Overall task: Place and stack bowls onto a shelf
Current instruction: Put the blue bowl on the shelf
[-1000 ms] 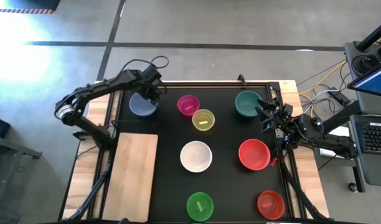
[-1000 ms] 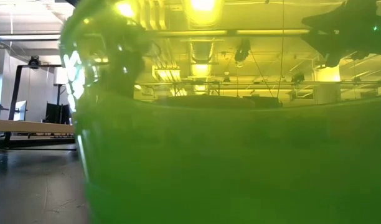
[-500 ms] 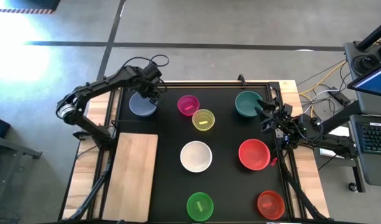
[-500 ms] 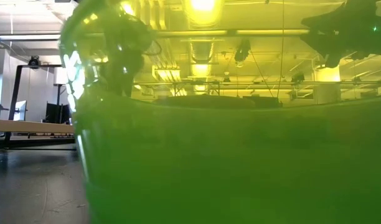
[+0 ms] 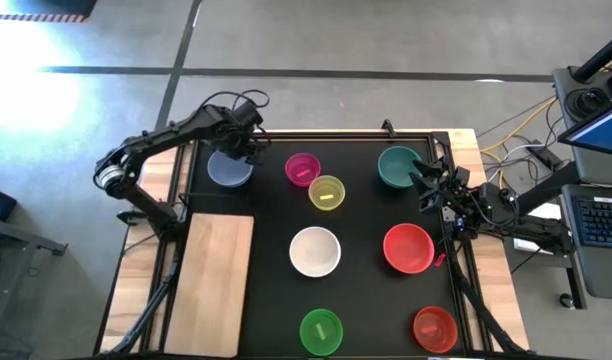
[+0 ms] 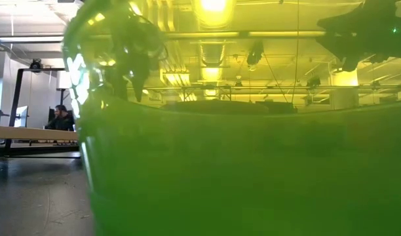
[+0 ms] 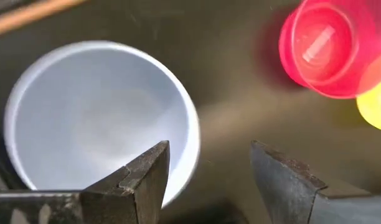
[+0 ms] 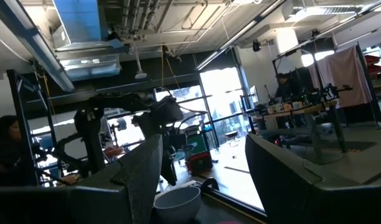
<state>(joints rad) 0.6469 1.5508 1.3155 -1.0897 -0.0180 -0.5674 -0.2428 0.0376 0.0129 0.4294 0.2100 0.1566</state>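
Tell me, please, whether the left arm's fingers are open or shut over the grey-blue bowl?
Open. In the left wrist view the fingers stand apart, straddling the grey-blue bowl rim, empty.

Shelf (image 5: 213,282) left of scattered bowls (image 5: 315,251)

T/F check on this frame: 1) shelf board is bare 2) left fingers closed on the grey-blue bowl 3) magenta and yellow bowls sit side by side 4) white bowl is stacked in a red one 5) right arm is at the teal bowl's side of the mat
1) True. The shelf carries no bowl.
2) False. The left gripper has its fingers open over the rim of the grey-blue bowl, holding nothing.
3) True. The magenta bowl and yellow bowl are adjacent.
4) False. The white bowl stands alone on the black mat.
5) True. The right gripper waits beside the teal bowl.
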